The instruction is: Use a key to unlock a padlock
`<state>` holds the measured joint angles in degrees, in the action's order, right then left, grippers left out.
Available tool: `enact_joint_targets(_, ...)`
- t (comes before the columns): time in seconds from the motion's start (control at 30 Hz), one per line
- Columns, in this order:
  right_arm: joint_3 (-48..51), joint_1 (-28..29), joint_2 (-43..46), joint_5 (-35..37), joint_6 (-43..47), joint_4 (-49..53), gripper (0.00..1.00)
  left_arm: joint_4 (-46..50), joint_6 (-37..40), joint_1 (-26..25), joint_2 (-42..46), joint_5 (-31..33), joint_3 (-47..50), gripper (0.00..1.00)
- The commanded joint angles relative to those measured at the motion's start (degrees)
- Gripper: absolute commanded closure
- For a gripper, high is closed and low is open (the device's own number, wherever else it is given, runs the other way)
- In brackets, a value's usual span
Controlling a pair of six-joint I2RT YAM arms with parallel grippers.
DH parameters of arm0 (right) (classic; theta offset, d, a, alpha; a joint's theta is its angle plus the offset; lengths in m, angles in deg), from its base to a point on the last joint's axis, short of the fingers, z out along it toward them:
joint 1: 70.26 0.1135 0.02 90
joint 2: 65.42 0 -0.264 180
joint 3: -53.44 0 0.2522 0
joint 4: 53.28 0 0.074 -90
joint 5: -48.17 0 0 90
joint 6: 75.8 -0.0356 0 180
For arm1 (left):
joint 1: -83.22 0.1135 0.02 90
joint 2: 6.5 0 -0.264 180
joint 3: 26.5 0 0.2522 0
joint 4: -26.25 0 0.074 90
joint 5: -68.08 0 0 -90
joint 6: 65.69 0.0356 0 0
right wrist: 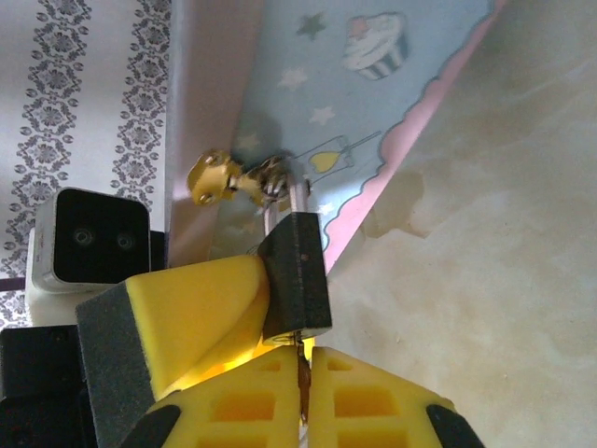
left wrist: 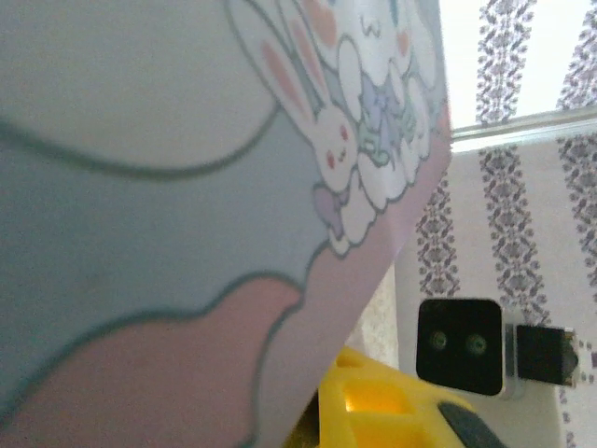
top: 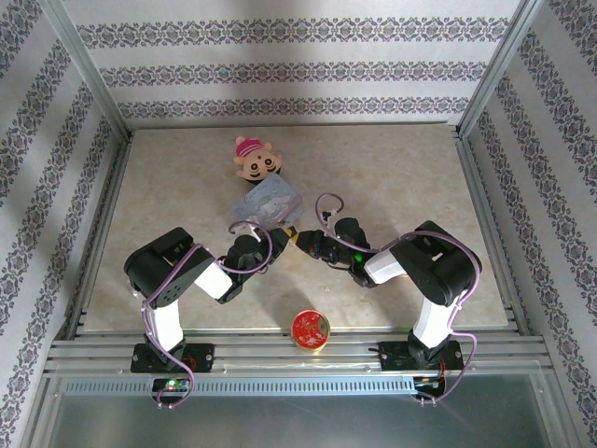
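- Your right gripper [right wrist: 306, 373] has its yellow fingers pressed together on the key [right wrist: 302, 349]. Only a thin grey sliver shows in the slit between them.
- The padlock [right wrist: 297, 271] hangs by its shackle from the gold clasp [right wrist: 213, 175] on the edge of the pastel tin [right wrist: 373, 84]. It sits just above your right fingertips in the right wrist view.
- The relation that matters is that the padlock's long axis runs from the clasp straight down toward your right gripper, and the key lies along that same line. The key's tip is at the padlock's underside; how deep it sits is hidden.
- Your left gripper [top: 256, 239] is on the other side, with one finger [right wrist: 201, 313] lying against the padlock's flank. The second finger is hidden, so you cannot tell whether it is clamped or only bracing.
- The right arm carries the key, so the next move probably falls to it — likely a twist about that shared axis. Any sideways tilt could bind the key or swing the padlock on the clasp.
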<state>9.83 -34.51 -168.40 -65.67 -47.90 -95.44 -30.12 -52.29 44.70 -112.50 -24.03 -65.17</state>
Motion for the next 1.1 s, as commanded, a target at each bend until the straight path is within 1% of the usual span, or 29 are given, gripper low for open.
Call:
enact_joint_targets(0.0, -0.3, 0.3, -0.6, -2.5, 0.2, -3.0, 0.88, 1.1, -4.2, -0.4, -1.8, -2.6, 1.1, 0.93)
enact_joint_targets(0.17, 0.1, 0.2, 0.2, -2.1, 0.6, -2.8, 0.80, 2.4, -4.2, -0.4, -1.3, -2.3, 1.7, 0.98)
enact_joint_targets(0.27, 0.8, 0.3, 1.1, -1.6, 1.1, -2.2, 0.75, 3.7, -4.3, -0.4, -0.4, -2.0, 2.1, 0.99)
enact_joint_targets(0.33, 1.5, 0.3, 2.2, -0.9, 1.7, -1.4, 0.73, 5.3, -4.3, -0.4, 0.7, -2.1, 2.2, 1.00)
enact_joint_targets(0.4, 2.2, 0.6, 3.7, 0.2, 2.8, 0.5, 0.70, 8.5, -4.3, -0.4, 2.1, -2.2, 2.0, 1.00)
enact_joint_targets(0.53, 4.1, 1.6, 7.6, 3.9, 5.9, 5.9, 0.68, 17.4, -3.6, -0.5, 6.9, -2.9, 1.4, 1.00)
enact_joint_targets(0.6, 4.8, 2.2, 10.0, 5.7, 7.5, 8.8, 0.67, 23.1, -2.9, -0.5, 9.9, -3.2, 0.8, 1.00)
enact_joint_targets(0.67, 5.1, 3.3, 12.4, 7.8, 9.8, 12.9, 0.67, 31.4, -1.2, -0.5, 13.4, -3.7, -0.6, 1.00)
enact_joint_targets(0.77, 3.6, 5.7, 16.2, 12.2, 14.4, 22.8, 0.67, 44.5, 1.7, -0.5, 18.2, -3.9, -3.7, 1.00)
enact_joint_targets(0.8, 2.8, 6.7, 17.3, 14.1, 16.0, 26.4, 0.67, 46.9, 2.2, -0.5, 19.3, -3.8, -4.2, 1.00)
enact_joint_targets(0.87, 0.9, 9.2, 19.6, 18.4, 19.6, 33.7, 0.68, 49.8, 2.1, -0.5, 21.5, -3.1, -4.5, 1.00)
enact_joint_targets(0.9, 0.3, 10.2, 20.3, 20.1, 20.8, 35.8, 0.68, 50.4, 2.0, -0.5, 22.1, -2.9, -4.5, 1.00)
enact_joint_targets(1.07, -2.7, 14.8, 22.3, 26.2, 26.4, 42.2, 0.68, 51.5, 0.1, -0.4, 21.6, -4.6, -5.0, 1.00)
